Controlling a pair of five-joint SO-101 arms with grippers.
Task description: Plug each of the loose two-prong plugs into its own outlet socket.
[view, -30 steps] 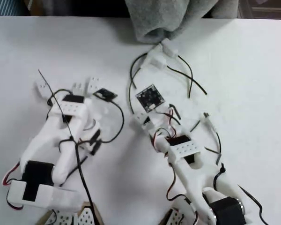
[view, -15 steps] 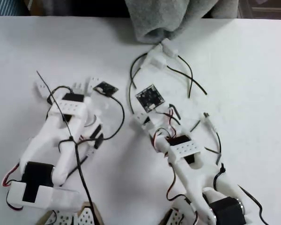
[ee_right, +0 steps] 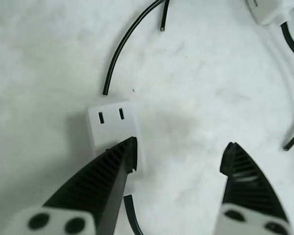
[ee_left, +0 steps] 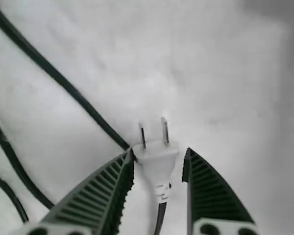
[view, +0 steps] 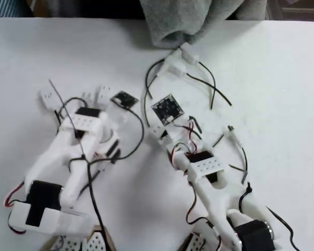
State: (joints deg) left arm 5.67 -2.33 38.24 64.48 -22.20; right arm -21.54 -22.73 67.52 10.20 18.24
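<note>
A white two-prong plug [ee_left: 156, 155] sits between the dark fingers of my left gripper [ee_left: 159, 154], which is still open around it, prongs pointing away and its black cord trailing back. The left arm [view: 68, 151] stands just behind three white outlet sockets [view: 103, 94] in a row. My right gripper [ee_right: 181, 147] is open and holds nothing; one finger [ee_right: 108, 176] touches the side of a white outlet socket [ee_right: 112, 122] lying slots up. In the high view that socket [view: 157, 130] lies at the tip of the right arm [view: 209, 172].
A joined white plug and socket [view: 175, 60] with black cords lies near a grey cloth [view: 183, 21] at the far edge. Another loose plug [view: 231, 130] lies right of the right arm. Cut black wires [ee_right: 130, 39] cross the table. A cardboard box [view: 94, 241] sits beyond the far edge.
The left arm has shifted right and slightly away from the sockets, carrying its cord along. The right arm has stayed still.
</note>
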